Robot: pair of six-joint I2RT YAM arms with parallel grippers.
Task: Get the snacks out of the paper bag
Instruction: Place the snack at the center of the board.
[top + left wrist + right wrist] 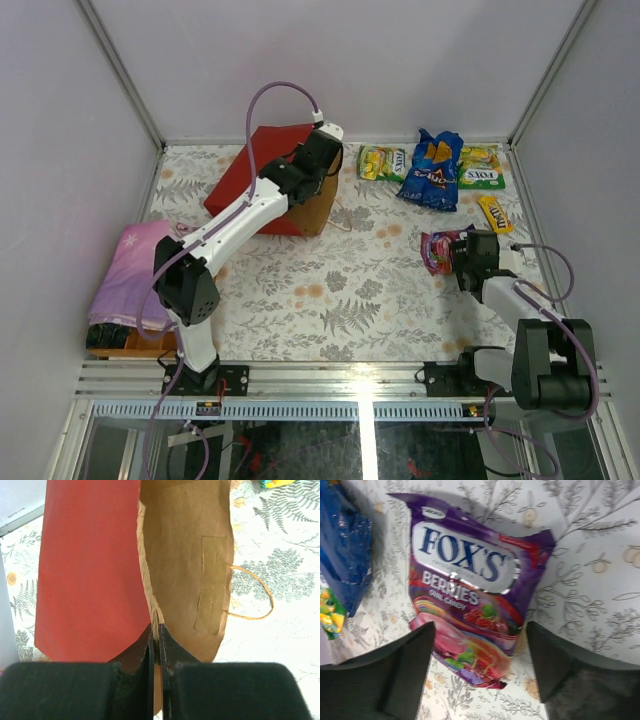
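jaws: left on bag [90,570], right wide

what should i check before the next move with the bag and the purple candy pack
1. Left pincer shut on the rim of the paper bag: ok.
2. Right pincer open: ok.
3. Purple candy pack lying on the table, not gripped: ok.
4. Blue chip bag and yellow bar out on the table: ok.
5. More snacks inside the bag: cannot tell, its depth is hidden.
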